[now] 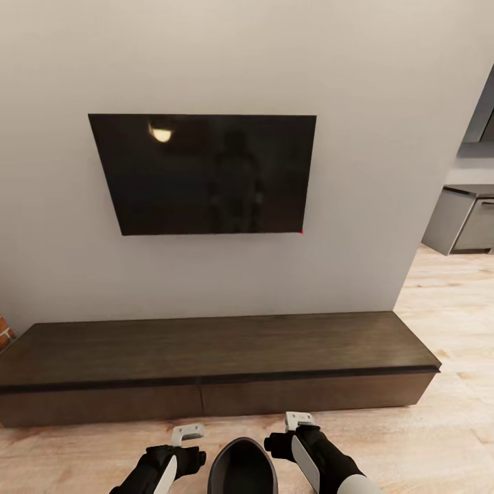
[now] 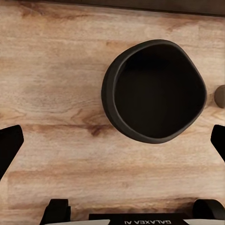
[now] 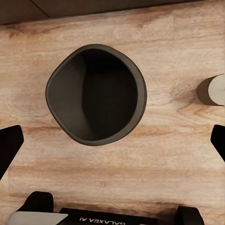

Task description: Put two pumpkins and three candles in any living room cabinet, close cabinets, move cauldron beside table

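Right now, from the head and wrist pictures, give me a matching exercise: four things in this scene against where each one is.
Things:
1. Television
2. Cabinet
3. Cauldron
4. Grey kitchen units

Places:
A. On the wood floor between the two grippers
B. Mounted on the wall
C. Past the wall's corner, far right
D. Against the wall under the screen, drawer fronts shut

Pairs: 1-B, 2-D, 3-A, 4-C

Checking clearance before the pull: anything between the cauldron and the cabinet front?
Bare wood floor only between cauldron and cabinet. Head view shows it; both wrist views show the same strip.
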You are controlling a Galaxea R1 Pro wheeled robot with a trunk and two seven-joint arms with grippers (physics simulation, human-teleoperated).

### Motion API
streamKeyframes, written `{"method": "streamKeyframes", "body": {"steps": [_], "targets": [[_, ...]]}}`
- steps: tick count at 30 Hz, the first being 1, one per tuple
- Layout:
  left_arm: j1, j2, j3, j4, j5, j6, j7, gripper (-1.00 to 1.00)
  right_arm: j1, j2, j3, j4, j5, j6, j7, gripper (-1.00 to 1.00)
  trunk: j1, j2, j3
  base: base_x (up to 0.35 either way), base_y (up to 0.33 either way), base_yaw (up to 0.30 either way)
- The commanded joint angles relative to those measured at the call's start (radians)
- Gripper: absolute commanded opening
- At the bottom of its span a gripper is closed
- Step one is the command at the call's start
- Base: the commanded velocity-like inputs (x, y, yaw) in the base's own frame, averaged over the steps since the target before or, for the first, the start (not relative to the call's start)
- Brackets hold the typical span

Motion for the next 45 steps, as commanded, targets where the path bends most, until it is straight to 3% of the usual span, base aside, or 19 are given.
{"method": "streamKeyframes", "body": {"steps": [1, 5, 45], "targets": [[0.0, 0.0, 0.0, 0.0, 0.0, 0.0, 0.0, 1.0, 0.0, 0.0, 0.0, 0.0, 0.0, 0.0, 0.0, 1.0, 0.0, 0.0, 0.0, 0.0, 0.0, 0.0], [0.0, -0.002, -0.001, 0.0, 0.0, -0.002, 0.002, 1.0, 0.0, 0.0, -0.001, 0.0, 0.0, 0.0, 0.0, 1.0, 0.0, 0.0, 0.0, 0.0, 0.0, 0.0], [0.0, -0.006, 0.001, 0.001, 0.0, -0.014, 0.009, 1.0, 0.0, 0.0, 0.0, 0.006, 0.01, 0.0, -0.005, 1.0, 0.153, -0.28, -0.125, 0.0, 0.0, 0.0]]}}
